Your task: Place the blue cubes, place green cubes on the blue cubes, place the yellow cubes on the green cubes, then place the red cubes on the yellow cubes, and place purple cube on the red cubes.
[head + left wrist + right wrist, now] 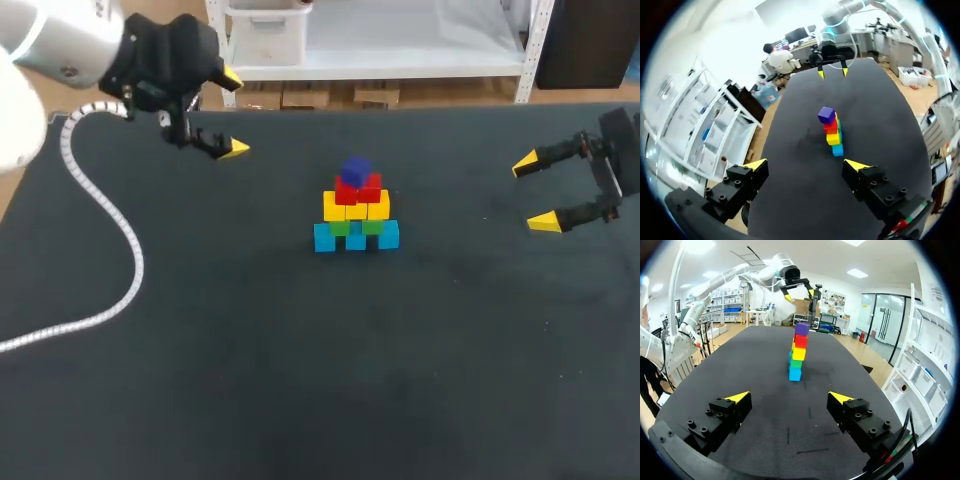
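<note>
A cube pyramid stands mid-table: three blue cubes [356, 237] at the base, green cubes [355, 227] on them, yellow cubes [356, 207] above, red cubes [358, 189] higher, and a purple cube [356, 170] on top. My left gripper [232, 114] hovers open at the far left, well away from the stack. At the right edge my right gripper [535, 192] is open too, with nothing in it. From the left wrist, the purple cube [826, 114] tops the stack ahead of the open left gripper [808, 164]. The right gripper [788, 397] also faces the stack [798, 355] from a distance.
The black table [300, 380] spreads wide around the stack. A white ribbed cable [110, 225] from my left arm trails across the table's left side. My other arm's gripper [832, 73] shows beyond the stack in the left wrist view.
</note>
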Controlling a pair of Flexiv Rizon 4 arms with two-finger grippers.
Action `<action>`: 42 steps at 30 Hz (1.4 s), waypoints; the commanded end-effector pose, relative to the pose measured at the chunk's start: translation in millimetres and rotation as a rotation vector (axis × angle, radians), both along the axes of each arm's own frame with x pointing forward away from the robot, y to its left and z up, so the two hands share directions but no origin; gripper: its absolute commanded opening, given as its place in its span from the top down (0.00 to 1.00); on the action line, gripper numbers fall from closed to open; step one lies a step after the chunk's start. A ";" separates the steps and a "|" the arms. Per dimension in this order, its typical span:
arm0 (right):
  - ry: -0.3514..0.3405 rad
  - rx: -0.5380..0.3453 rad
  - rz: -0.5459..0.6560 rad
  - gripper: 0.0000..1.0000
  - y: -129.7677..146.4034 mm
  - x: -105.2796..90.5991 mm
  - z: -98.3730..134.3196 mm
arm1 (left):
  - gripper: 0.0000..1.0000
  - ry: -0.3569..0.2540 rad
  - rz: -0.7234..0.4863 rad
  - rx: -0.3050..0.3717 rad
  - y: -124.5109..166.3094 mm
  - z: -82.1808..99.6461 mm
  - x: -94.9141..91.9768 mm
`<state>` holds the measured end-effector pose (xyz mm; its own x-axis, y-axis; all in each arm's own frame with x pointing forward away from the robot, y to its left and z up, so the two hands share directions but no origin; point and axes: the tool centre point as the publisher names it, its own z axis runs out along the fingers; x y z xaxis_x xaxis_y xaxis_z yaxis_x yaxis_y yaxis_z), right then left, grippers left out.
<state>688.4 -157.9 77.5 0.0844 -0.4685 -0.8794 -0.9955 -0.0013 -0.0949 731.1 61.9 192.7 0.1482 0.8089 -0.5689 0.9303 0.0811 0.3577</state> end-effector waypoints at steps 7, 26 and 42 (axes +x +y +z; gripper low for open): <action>0.000 0.001 0.001 0.00 0.3 0.3 -0.3 | 1.00 0.073 -0.134 0.026 -35.3 -24.4 50.8; 0.000 0.001 0.001 0.00 0.3 0.3 -0.3 | 1.00 0.149 -0.272 0.065 -75.0 -59.7 25.2; 0.000 0.001 0.001 0.00 0.3 0.3 -0.3 | 1.00 0.202 -0.361 0.104 -81.4 -70.6 -10.3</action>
